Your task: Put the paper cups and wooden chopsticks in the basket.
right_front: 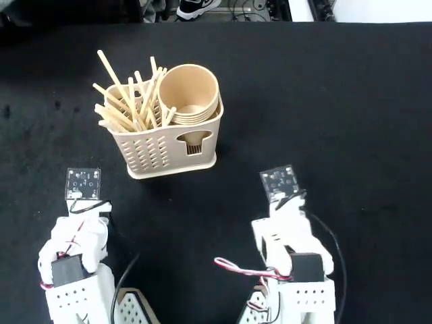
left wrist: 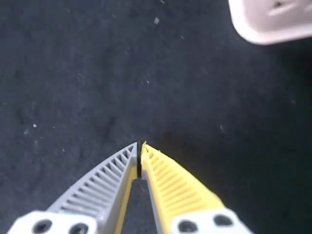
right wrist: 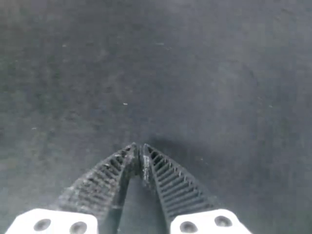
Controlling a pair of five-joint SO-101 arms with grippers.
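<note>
Paper cups [right_front: 191, 91] and wooden chopsticks [right_front: 127, 106] are being held in the basket [right_front: 158, 154], upper left. Left gripper [left wrist: 140, 146] and right gripper [right wrist: 141, 147] are being shown clenched, empty; the task is being judged finished.

A black counter [right_front: 351, 121] takes up nearly all of the high view, its dark surface flecked with a few pale specks. Beyond its far edge, at the top centre of the frame, a black-and-white shoe [right_front: 197, 7] lies beside dark cables [right_front: 246, 9].
</note>
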